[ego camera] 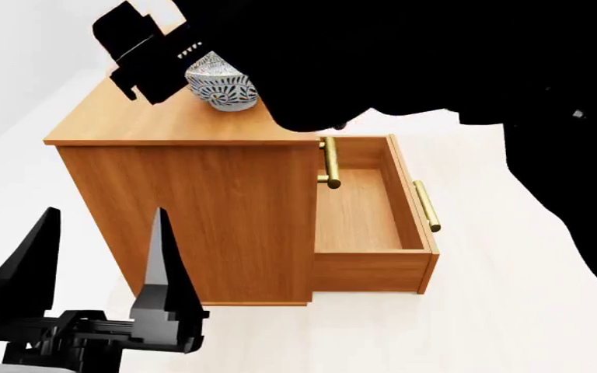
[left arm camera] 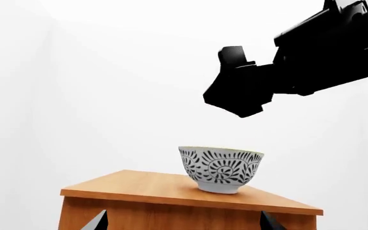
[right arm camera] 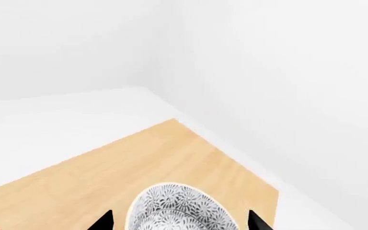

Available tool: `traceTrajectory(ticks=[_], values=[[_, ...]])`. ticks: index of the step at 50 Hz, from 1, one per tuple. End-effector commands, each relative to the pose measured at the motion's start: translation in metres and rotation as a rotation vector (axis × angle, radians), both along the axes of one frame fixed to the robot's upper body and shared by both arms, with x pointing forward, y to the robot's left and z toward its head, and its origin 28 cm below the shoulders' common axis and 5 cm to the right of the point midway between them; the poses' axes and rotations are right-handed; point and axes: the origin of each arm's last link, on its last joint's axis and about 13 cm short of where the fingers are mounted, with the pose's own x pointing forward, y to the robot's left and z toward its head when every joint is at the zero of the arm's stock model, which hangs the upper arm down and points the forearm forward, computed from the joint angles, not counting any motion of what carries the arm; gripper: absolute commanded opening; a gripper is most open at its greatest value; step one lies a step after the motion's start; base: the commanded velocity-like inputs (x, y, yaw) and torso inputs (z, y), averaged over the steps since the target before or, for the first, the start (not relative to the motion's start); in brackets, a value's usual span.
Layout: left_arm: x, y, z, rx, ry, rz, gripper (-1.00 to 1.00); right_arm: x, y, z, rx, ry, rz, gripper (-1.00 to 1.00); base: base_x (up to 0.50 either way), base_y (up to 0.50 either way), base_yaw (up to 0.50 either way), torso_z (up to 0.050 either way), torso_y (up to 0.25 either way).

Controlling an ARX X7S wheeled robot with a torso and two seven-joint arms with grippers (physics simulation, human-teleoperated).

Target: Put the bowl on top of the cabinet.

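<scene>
The bowl stands upright on its foot on the flat top of the cabinet, in the upper left of the head view, a little right of the top's middle. In the left wrist view it sits in the lower centre of the frame, its foot flat on the wood, nothing touching it. Being round, it has no long axis to line up with; what matters is that it lies straight below the right pincer, whose two dark finger tips show at the bottom edge of the right wrist view, one on either side of the bowl's rim with clear space between them and the ceramic.

So the right pincer is spread wide and holds nothing. From the left wrist view the right arm's black body hangs in the upper right of the frame, well above the bowl and apart from it. I judge the placing done, and the coming move for this arm is a straight lift away, keeping the fingers from catching the rim.

The left pincer is at the lower left of the head view, down in front of the cabinet's side panel, well apart from the bowl. Its fingers stand spread, empty. The right arm is far the nearer.

One drawer of the cabinet stands pulled out at the right of centre in the head view, empty, with its brass bar handle at its front.
</scene>
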Motion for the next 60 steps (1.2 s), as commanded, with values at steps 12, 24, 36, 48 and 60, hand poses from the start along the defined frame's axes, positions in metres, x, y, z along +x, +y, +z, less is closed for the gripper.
traceTrajectory(ticks=[12, 24, 36, 48, 60], values=[[0.000, -0.001, -0.001, 0.004, 0.001, -0.002, 1.00, -0.014, -0.037, 0.020, 0.140, -0.071, -0.031, 1.00, 0.00, 0.00, 0.00, 0.000, 0.000], [0.000, -0.001, -0.001, 0.005, 0.001, -0.001, 1.00, -0.014, -0.068, 0.013, 0.200, -0.134, -0.105, 1.00, 0.00, 0.00, 0.00, 0.000, 0.000], [0.001, -0.002, -0.001, 0.012, 0.001, 0.001, 1.00, -0.030, -0.096, 0.011, 0.247, -0.178, -0.163, 1.00, 0.00, 0.00, 0.00, 0.000, 0.000], [0.000, -0.003, -0.001, 0.014, 0.000, -0.004, 1.00, -0.053, -0.118, 0.000, 0.282, -0.221, -0.202, 1.00, 0.00, 0.00, 0.00, 0.000, 0.000], [-0.001, -0.002, 0.000, 0.013, -0.004, 0.001, 1.00, -0.076, -0.128, -0.015, 0.295, -0.266, -0.212, 1.00, 0.00, 0.00, 0.00, 0.000, 0.000]])
